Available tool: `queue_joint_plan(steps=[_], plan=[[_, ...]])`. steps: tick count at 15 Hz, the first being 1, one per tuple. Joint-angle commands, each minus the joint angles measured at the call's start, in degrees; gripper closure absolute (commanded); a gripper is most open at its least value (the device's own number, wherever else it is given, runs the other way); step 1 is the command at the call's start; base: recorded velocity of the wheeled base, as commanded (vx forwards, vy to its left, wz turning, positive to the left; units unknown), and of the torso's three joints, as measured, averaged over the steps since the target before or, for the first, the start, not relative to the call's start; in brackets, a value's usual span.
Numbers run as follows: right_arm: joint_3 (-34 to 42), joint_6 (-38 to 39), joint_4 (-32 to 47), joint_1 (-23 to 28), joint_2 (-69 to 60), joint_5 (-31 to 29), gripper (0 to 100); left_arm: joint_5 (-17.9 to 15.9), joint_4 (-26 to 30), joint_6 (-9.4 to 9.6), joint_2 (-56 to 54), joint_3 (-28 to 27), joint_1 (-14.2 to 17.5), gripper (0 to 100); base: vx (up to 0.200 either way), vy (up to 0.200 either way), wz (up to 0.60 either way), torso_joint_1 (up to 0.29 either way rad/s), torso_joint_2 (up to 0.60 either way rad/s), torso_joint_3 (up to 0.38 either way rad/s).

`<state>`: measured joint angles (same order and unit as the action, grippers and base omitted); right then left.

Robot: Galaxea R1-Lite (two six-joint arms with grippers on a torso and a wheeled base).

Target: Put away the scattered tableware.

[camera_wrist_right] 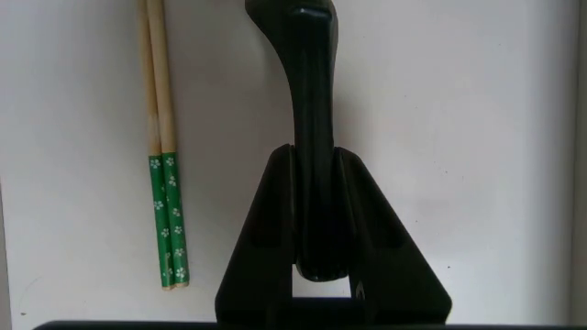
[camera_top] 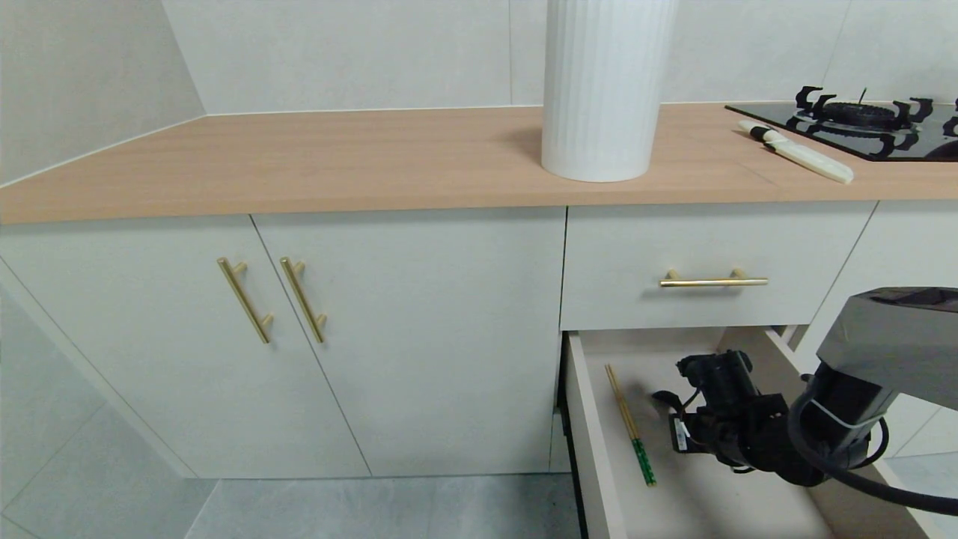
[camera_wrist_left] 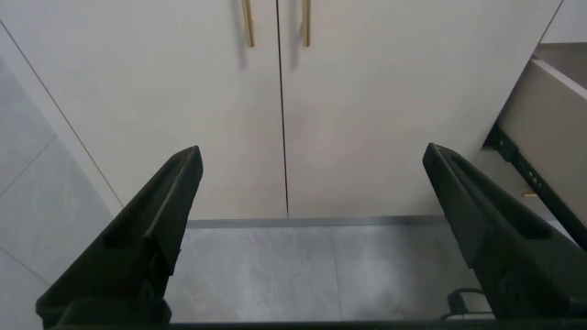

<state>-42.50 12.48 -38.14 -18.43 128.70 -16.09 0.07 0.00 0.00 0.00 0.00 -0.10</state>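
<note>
The lower drawer [camera_top: 587,442] stands pulled out at the bottom right of the head view. A pair of wooden chopsticks [camera_top: 630,434] with green patterned ends [camera_wrist_right: 162,156] lies on its floor near the left wall. My right gripper [camera_top: 692,419] is inside the drawer, beside the chopsticks, shut on the handle of a black spoon [camera_wrist_right: 307,73]; the gripper [camera_wrist_right: 315,215] holds it just above the drawer floor. A white knife [camera_top: 797,152] with a black band lies on the countertop near the stove. My left gripper [camera_wrist_left: 312,160] is open and holds nothing, low in front of the cabinet doors [camera_wrist_left: 284,101].
A tall white ribbed cylinder [camera_top: 602,90] stands on the wooden countertop [camera_top: 299,161]. A black gas stove [camera_top: 861,123] is at the far right. The upper drawer with a gold handle [camera_top: 713,281] is closed above the open one. Grey floor lies before the cabinets.
</note>
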Motion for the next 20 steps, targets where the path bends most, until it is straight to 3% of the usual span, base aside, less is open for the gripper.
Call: queue_joint_plan(steps=[1, 6, 7, 20], plan=[[0.0, 0.0, 0.0, 0.0, 0.2, -0.1, 100, 0.0, -0.1, 0.00, 0.0, 0.0, 0.0, 0, 0.000, 0.000, 0.00, 0.000, 0.00, 0.000], [0.0, 0.0, 0.0, 0.0, 0.2, -0.1, 100, 0.0, -0.1, 0.00, 0.0, 0.0, 0.0, 0, 0.000, 0.000, 0.00, 0.000, 0.00, 0.000], [0.0, 0.0, 0.0, 0.0, 0.3, -0.1, 0, 0.0, -0.1, 0.00, 0.0, 0.0, 0.0, 0, 0.000, 0.000, 0.00, 0.000, 0.00, 0.000], [2.0, -0.4, 0.7, -0.1, -5.5, 0.0, 0, 0.0, -0.1, 0.00, 0.0, 0.0, 0.0, 0, 0.000, 0.000, 0.00, 0.000, 0.00, 0.000]])
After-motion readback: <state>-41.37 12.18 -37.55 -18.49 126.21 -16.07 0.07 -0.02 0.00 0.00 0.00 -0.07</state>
